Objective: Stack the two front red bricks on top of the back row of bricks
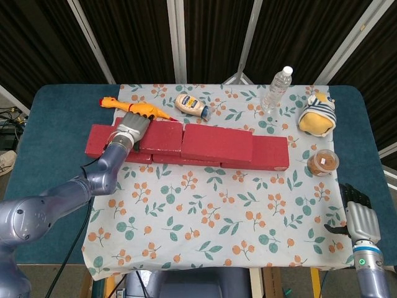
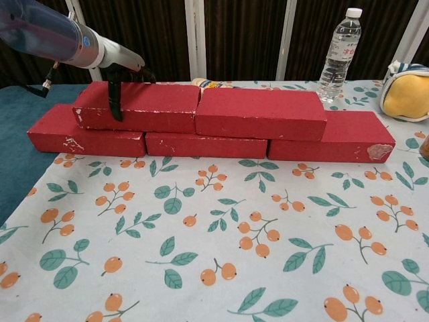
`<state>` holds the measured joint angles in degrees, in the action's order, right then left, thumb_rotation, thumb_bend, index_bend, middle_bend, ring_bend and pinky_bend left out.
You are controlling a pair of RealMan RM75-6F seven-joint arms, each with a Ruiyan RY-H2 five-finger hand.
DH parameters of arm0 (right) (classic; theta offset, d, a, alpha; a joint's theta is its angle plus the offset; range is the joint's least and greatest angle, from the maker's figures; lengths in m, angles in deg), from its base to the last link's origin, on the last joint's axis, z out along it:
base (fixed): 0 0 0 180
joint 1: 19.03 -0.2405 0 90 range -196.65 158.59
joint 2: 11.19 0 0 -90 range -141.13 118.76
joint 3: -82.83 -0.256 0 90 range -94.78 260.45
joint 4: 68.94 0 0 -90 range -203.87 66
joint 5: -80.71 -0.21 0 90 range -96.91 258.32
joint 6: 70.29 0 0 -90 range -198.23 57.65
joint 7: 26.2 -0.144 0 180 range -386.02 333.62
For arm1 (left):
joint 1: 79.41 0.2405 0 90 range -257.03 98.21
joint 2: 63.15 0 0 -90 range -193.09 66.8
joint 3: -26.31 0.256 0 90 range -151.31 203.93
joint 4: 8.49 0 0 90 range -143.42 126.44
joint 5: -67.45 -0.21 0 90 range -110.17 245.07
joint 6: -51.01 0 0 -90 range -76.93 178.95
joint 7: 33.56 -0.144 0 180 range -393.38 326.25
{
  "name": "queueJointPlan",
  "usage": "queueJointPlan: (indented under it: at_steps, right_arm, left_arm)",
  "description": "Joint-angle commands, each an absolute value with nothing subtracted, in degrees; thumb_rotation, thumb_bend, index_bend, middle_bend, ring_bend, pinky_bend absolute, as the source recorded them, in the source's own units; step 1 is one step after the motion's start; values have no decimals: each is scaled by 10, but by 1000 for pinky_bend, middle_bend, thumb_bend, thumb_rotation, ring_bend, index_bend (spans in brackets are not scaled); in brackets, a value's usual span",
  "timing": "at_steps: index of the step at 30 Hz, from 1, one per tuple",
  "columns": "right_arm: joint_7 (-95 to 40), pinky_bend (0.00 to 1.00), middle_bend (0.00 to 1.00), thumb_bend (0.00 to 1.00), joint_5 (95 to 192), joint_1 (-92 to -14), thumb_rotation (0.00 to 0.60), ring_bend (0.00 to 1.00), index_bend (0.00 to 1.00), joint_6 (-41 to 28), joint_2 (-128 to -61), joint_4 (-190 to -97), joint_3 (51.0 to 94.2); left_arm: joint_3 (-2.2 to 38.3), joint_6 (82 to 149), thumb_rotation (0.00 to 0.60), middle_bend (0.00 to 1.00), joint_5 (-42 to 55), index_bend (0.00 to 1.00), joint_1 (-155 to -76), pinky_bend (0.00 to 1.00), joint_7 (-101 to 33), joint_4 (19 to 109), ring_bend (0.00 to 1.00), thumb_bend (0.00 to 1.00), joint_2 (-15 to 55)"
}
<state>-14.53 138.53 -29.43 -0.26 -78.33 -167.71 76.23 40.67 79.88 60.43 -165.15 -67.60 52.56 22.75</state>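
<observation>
Three red bricks lie end to end as the back row (image 2: 204, 145). Two more red bricks sit on top of it. My left hand (image 1: 131, 127) grips the upper left brick (image 2: 151, 107), with the thumb (image 2: 115, 100) down its front face and the other fingers over the top towards the back. The upper right brick (image 2: 261, 114) lies flush against it, end to end. In the head view the same two bricks show as the upper left brick (image 1: 162, 138) and the upper right brick (image 1: 217, 143). My right hand (image 1: 358, 214) hangs off the table's front right corner, fingers extended, holding nothing.
Behind the bricks lie a rubber chicken (image 1: 139, 110) and a mayonnaise bottle (image 1: 191, 105). A water bottle (image 1: 277, 89) stands at the back right, beside a yellow plush toy (image 1: 317, 115). A small lidded jar (image 1: 323, 162) sits right of the row. The floral cloth (image 2: 221, 241) spreads out in front.
</observation>
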Motion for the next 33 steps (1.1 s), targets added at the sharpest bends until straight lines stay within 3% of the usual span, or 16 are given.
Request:
queueJointPlan:
  at_steps: [1,33]
  right_arm:
    - [-144,0,0,108,1384,-294,600,0,0,-2,-784,-1677,762]
    - [-134,0,0,108,1366,-295,600,0,0,4,-787,-1684,758]
  left_arm:
    - [405,797,600,153,604,57,-1651,268,-678,525,165,0,228]
    - [403,803,600,126,630,46,-1664,257,-697,553,126,0,216]
